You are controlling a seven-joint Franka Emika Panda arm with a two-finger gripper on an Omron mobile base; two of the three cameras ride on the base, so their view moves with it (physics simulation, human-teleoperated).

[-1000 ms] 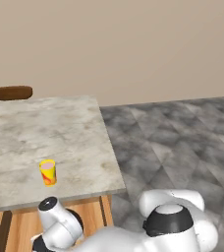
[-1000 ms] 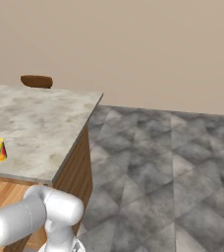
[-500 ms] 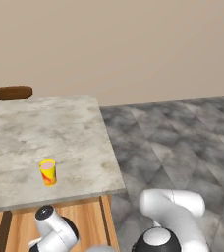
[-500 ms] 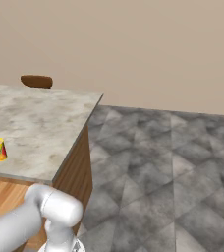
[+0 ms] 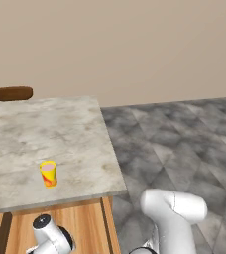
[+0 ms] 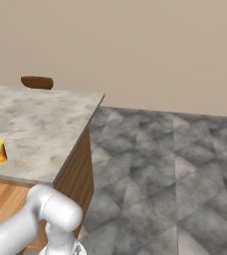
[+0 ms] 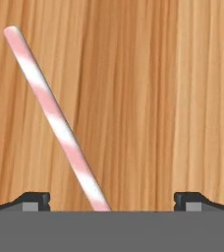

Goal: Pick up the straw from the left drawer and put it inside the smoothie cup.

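Beige wall (image 5: 135, 44), grey stone-tiled floor (image 6: 175, 169), marble-topped wooden counter (image 5: 50, 134).

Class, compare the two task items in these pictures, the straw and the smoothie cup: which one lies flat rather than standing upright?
The straw: the pink-and-white striped stick lying flat on the drawer's wood, between the open gripper's fingertips. The yellow smoothie cup stands upright on the marble counter.

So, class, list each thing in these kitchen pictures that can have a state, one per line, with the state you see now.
straw: lying flat on the wooden drawer floor, between the open fingers, not gripped.
left drawer: pulled open under the counter edge.
smoothie cup: upright on the counter, pink contents showing, no straw in it.
gripper: open, lowered over the straw, holding nothing.
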